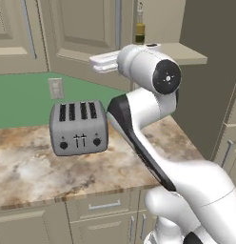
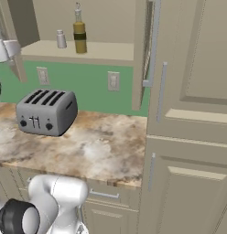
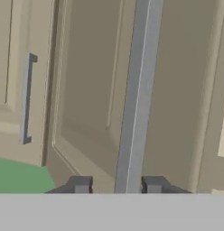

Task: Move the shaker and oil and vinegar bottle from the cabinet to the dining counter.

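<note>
Upright, olive-yellow oil and vinegar bottle (image 2: 79, 33) dark-banded.

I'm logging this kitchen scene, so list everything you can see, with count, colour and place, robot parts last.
bottle: one, olive-yellow with dark band, upright on the open cabinet shelf.
shaker: one, silver-grey, on the shelf beside the bottle, apart from it.
cabinet: one, beige, above the worktop, its door swung open.
handle: one, silver bar, on the cabinet door, running between the end effector's fingertips.
toaster: one, grey, four slots, on the worktop.
worktop: one, brown-beige marbled, above beige drawers.
backsplash: one, green, behind the toaster.
outlets: two, pale, on the backsplash.
arm: one, white with dark joints, reaching up toward the cabinet door.
end effector: one, dark tips, open around the handle.
</note>
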Controlling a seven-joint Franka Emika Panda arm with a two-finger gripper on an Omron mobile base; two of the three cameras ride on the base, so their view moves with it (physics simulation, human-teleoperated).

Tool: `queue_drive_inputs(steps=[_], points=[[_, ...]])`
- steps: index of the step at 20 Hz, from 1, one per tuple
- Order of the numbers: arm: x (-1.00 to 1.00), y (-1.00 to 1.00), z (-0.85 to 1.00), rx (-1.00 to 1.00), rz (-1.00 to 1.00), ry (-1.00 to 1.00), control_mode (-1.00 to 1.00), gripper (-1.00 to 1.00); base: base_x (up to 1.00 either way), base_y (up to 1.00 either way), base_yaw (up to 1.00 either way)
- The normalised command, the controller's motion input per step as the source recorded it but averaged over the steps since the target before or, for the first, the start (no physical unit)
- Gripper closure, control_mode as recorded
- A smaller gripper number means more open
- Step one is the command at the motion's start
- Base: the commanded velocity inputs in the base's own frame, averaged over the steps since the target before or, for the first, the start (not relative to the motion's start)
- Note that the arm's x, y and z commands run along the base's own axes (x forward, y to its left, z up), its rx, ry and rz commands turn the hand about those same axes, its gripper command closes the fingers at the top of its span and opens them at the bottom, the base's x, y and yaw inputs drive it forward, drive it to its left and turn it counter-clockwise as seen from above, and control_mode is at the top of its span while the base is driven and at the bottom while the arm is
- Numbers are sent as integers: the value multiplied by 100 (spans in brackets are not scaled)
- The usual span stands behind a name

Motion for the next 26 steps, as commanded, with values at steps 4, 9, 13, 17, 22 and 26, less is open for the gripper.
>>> queue_drive_inputs(steps=[4, 9, 13, 17, 22, 26], points=[[-41, -16, 1, 16, 0, 2, -100, -100, 0, 0, 0], [-56, -55, 10, 26, 0, 5, -100, -100, 0, 0, 0], [-30, -79, 16, 29, 0, 17, -100, -100, 0, 0, 0], [-7, -70, 6, 25, 5, 26, -100, -100, 0, 0, 0], [4, -44, -24, 15, 10, 30, -100, -100, 0, 0, 0], [29, -22, -45, 10, 9, 16, -100, -100, 0, 0, 0]])
